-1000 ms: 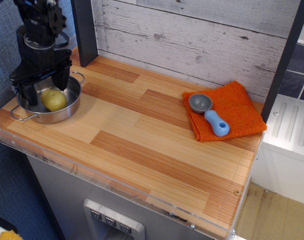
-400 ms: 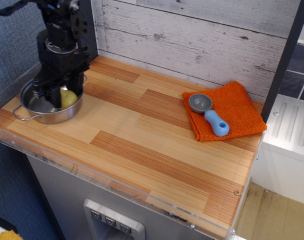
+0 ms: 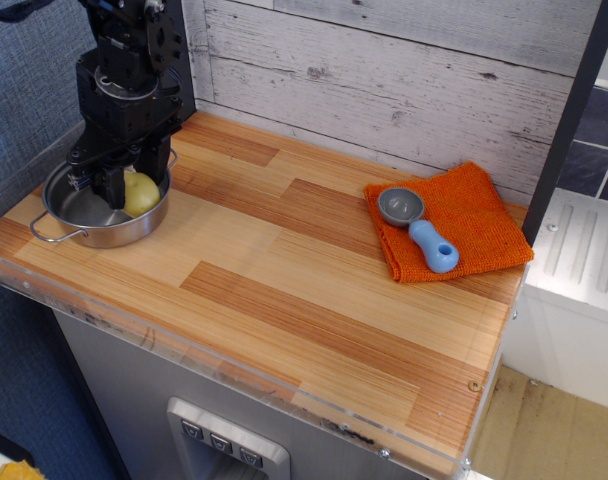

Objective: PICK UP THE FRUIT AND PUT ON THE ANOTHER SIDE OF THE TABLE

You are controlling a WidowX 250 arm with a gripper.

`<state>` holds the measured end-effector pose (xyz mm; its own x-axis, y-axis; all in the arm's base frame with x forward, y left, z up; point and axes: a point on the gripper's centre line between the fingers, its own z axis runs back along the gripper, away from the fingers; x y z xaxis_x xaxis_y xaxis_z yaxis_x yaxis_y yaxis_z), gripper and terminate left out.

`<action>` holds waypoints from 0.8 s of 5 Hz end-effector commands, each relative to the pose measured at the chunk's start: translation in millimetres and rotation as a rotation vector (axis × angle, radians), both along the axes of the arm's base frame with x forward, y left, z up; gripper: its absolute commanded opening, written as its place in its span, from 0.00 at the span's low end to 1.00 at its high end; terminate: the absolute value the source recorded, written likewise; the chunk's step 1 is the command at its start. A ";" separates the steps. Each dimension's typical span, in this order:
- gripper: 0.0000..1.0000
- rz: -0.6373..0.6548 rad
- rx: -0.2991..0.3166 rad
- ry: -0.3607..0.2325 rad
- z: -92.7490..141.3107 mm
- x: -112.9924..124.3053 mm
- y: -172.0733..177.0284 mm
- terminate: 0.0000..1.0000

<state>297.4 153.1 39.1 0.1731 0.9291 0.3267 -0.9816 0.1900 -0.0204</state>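
Observation:
The pale-yellow fruit [image 3: 144, 193] lies inside a steel pot [image 3: 76, 227] at the left end of the wooden table [image 3: 284, 270]. My black gripper [image 3: 122, 183] reaches down into the pot from above. One dark finger [image 3: 111, 187] stands against the fruit's left side, and the other finger shows at its right side. The fruit sits toward the pot's right wall, with its right half showing. I cannot tell whether the jaws are pressed onto it.
An orange cloth [image 3: 469, 220] lies at the right back of the table with a grey scoop with a blue handle [image 3: 419, 228] on it. A whitewashed plank wall runs along the back. A dark post [image 3: 574, 110] stands at the right.
The gripper moved right within the pot, and the fruit shifted from the pot's middle toward its right wall. Cloth and scoop have not moved.

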 end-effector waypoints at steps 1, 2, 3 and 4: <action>0.00 0.031 0.107 -0.137 61.1 3.6 5.4 0.00; 0.00 0.051 0.155 -0.204 92.4 9.5 7.8 0.00; 0.00 0.039 0.158 -0.288 111.8 19.5 3.9 0.00; 0.00 -0.032 0.107 -0.335 117.8 45.0 -24.7 0.00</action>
<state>345.6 125.8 142.9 0.0919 0.8891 0.4484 -0.9266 0.2413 -0.2885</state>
